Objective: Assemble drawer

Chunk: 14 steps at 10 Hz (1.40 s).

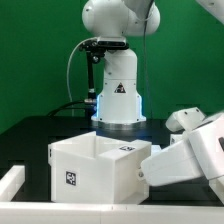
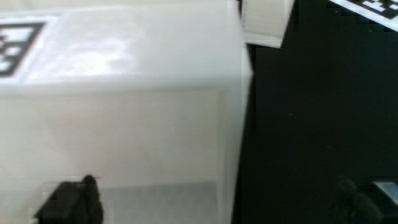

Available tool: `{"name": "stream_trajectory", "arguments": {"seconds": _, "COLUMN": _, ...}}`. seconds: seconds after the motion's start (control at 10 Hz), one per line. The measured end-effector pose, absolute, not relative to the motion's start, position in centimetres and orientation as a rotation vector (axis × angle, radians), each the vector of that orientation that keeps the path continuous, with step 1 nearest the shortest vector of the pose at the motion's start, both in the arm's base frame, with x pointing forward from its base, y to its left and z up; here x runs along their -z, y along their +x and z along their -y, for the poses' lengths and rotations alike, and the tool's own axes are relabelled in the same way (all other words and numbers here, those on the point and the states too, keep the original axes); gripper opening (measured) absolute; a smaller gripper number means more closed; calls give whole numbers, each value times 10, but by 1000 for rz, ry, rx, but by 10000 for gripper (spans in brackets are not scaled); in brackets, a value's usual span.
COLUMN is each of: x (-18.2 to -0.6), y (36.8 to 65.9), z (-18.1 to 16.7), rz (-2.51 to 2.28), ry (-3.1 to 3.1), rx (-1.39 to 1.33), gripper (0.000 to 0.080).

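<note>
White box (image 1: 90,170) stands on the black table (image 1: 30,130) toward the front of the exterior view, with one tag (image 1: 72,180) on its near face. Drawer (image 1: 127,150): taken to be the lower, tagged white part at the box's upper side, toward the exterior view's right. It touches the box; how far it sits within cannot be told. Arm (image 1: 195,150) reaches in from the exterior view's right, its end close against that side of the box. Base (image 1: 118,95) stands behind the box, well apart.

Gripper (image 2: 228,202): released. Fingers (image 2: 71,203) are spread wide, with nothing clamped between them. In the wrist view a glossy white face (image 2: 125,120) fills most of the picture, a second tag (image 2: 15,45) at one corner. Its straight edge runs between the two fingertips, with bare black table beyond. Whether that face belongs to box or drawer cannot be told. Contact between fingers and face cannot be confirmed.
</note>
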<state>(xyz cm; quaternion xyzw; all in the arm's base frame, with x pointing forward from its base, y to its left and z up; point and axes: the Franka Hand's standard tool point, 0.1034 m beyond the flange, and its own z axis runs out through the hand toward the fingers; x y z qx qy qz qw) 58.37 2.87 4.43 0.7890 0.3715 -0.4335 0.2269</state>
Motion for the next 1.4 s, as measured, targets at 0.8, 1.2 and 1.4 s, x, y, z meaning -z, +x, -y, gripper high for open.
{"name": "stream_trajectory", "arguments": {"seconds": 0.8, "x": -35, "y": 581, "z": -13, "rz": -1062, "ry": 2214, "rx": 1144, "gripper": 650}}
{"name": "stream_trajectory", "arguments": {"seconds": 1.2, "x": -31, "y": 580, "z": -9, "rz": -1054, "ry": 2236, "rx": 1142, "gripper": 650}}
{"name": "stream_trajectory", "arguments": {"seconds": 1.4, "x": -30, "y": 580, "z": -9, "rz": -1054, "ry": 2236, "rx": 1143, "gripper": 377}}
